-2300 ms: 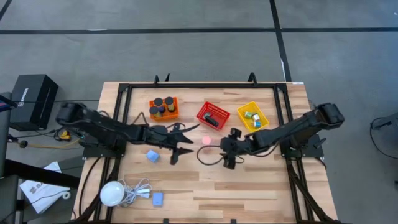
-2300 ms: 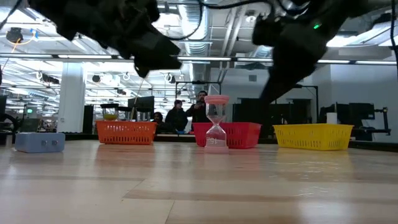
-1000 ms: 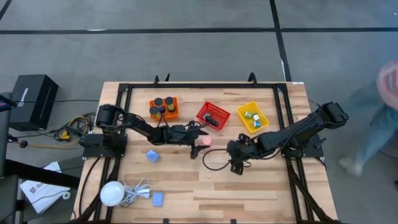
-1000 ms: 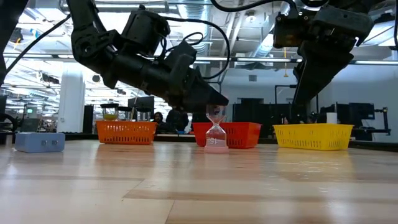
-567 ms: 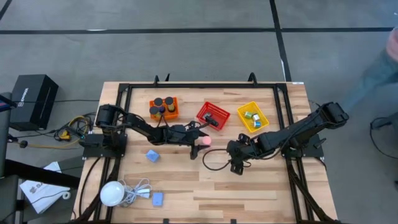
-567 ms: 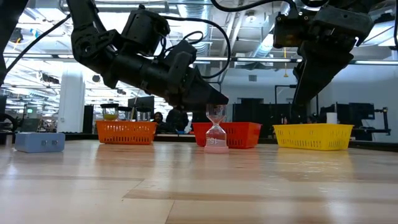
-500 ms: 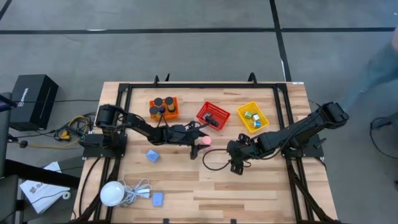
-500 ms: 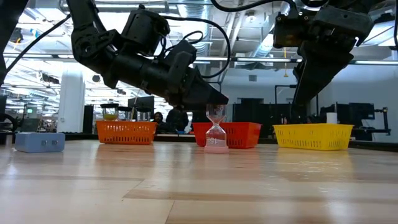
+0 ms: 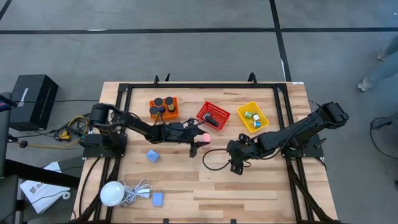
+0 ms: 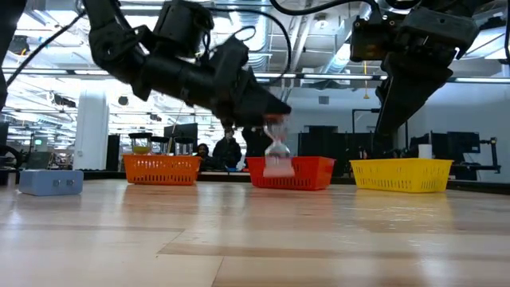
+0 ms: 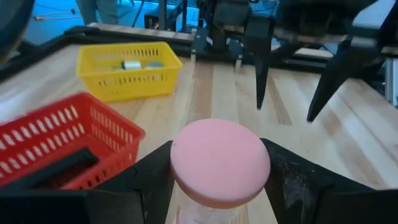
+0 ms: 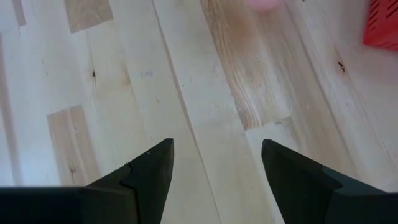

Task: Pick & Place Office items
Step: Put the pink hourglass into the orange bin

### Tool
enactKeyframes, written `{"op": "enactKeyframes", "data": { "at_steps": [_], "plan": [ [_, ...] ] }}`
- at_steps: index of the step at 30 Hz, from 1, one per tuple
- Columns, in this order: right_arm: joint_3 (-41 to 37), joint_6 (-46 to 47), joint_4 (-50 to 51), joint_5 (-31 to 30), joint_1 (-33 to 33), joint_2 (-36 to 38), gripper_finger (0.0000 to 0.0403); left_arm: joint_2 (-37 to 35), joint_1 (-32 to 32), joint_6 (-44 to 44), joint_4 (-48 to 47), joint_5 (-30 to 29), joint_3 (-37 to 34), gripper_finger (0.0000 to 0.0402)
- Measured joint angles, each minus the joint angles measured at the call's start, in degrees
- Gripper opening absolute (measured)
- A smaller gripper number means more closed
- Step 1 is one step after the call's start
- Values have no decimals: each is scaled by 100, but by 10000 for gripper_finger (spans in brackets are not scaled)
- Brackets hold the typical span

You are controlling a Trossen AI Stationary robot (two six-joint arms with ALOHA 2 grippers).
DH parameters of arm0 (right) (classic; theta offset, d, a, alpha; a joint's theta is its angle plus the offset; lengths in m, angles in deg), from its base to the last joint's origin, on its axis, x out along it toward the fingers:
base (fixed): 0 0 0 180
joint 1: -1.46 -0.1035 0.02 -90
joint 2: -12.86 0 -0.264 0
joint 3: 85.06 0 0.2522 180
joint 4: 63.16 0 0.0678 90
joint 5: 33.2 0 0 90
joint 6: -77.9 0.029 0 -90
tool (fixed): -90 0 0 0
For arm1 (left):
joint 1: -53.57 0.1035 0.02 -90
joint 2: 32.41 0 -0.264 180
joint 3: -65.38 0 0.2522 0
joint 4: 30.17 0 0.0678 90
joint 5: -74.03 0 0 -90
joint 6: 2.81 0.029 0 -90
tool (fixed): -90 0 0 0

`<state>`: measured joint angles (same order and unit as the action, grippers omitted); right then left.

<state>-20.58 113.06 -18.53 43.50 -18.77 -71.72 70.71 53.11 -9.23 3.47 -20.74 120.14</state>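
Mesh baskets: three, namely orange basket, red basket, yellow basket.
Black cylinders: three, in the orange basket.
Pink-capped hourglass: one.
Light-blue pieces: two.
Small blocks in the yellow basket: about four.
White bulb: one.

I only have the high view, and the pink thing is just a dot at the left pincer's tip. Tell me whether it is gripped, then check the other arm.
Observer: In the left wrist view the left pincer is closed on the pink hourglass, with fingers against either side of its round cap.
Operator: Say whether it is off the wood.
Observer: In the low view its base looks clear of the table, in front of the red basket, though it is blurred.
Operator: Now the right arm.
Observer: In the right wrist view the right pincer is open, with only bare wood between its fingers.
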Motion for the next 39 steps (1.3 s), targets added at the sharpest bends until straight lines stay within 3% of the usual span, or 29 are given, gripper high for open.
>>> {"op": "enactKeyframes", "data": {
  "at_steps": [4, 13, 20, 26, 32, 39],
  "plan": [
    [0, 110, -1, 0, 0, 0, 235, -721, 124, 6, -574, -104, -141, 197],
    [0, 137, 2, -1, -1, -7, 235, -2858, 433, 186, -1884, -1659, -920, 211],
    [-2, 136, -23, -2, 0, -7, 235, -4086, 701, -158, -1916, -2589, -1903, 196],
    [-2, 136, -24, -3, 6, -7, 235, -4279, 916, -461, -1904, -2682, -2438, 209],
    [-2, 59, -17, -9, 20, -7, 235, -4148, 1176, -458, -1864, -2966, -2478, 196],
    [-2, 44, -3, -11, 20, -7, 235, -3933, 1368, -474, -1787, -2982, -2490, 209]
  ]
}}
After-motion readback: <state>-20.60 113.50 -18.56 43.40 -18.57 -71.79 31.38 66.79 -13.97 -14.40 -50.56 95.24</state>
